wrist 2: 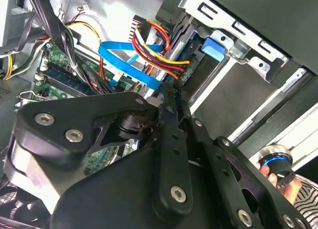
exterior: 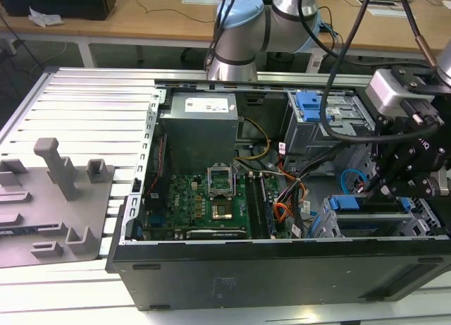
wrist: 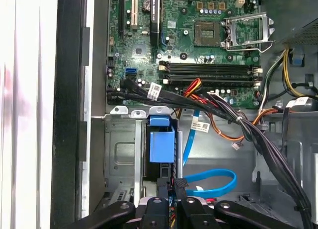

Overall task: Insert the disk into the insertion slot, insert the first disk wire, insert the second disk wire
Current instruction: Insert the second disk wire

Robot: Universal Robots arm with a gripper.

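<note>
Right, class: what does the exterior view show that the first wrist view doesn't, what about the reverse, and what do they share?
Exterior view: the arm's grey-and-blue joint, a wooden desk behind it, and a grey fixture plate beside the computer case. First wrist view: white tags on the black cable bundle and a small blue connector on the board. Shared: the CPU socket and the light-blue second disk wire.

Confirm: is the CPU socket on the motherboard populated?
No. In the first wrist view the socket sits bare with its metal retention frame swung open beside it.
</note>
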